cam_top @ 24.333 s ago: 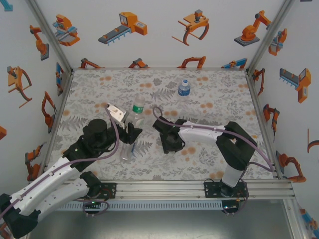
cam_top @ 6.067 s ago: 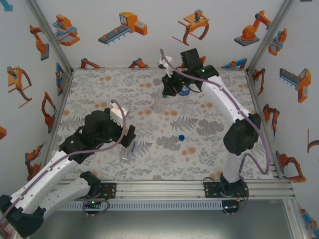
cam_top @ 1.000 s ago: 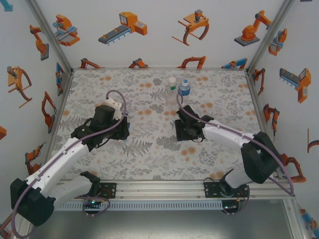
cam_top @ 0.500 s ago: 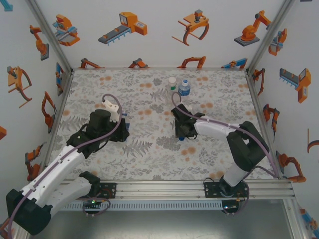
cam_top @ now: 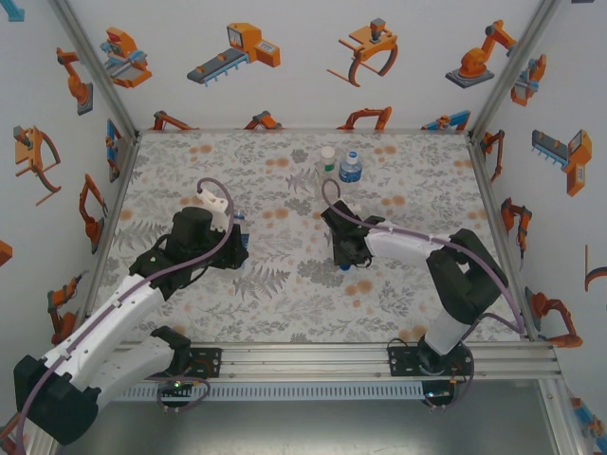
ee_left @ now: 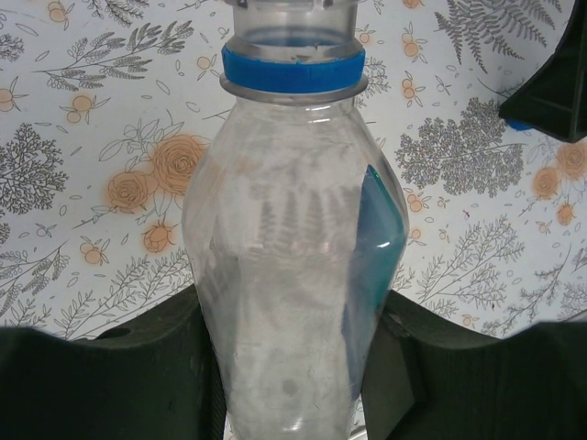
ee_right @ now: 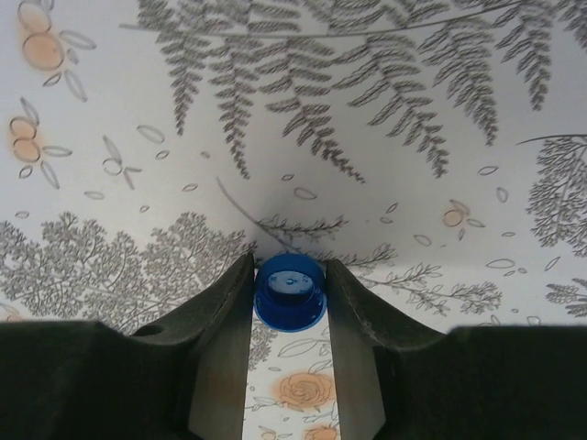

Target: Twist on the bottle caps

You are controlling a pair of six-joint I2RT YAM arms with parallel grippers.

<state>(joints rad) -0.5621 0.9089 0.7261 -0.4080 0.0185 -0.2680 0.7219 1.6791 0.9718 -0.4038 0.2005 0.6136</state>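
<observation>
My left gripper [ee_left: 293,376] is shut on a clear bottle [ee_left: 293,247], which stands upright between the fingers. Its mouth is uncapped, with a blue ring [ee_left: 292,70] round the neck. In the top view the left gripper [cam_top: 235,246] is left of centre. A small blue bottle cap [ee_right: 290,291] lies open side up on the table, and my right gripper [ee_right: 290,280] presses on it from both sides. In the top view that cap [cam_top: 343,266] peeps out under the right gripper [cam_top: 346,254].
Two more bottles stand at the back of the floral table [cam_top: 427,218]: one with a white cap [cam_top: 327,157], one with a blue label [cam_top: 351,169]. The right gripper's dark body [ee_left: 553,87] shows at the left wrist view's upper right.
The right gripper's jaws have closed in on the blue cap and the arm has shifted a little left. The left arm is still holding its bottle.
</observation>
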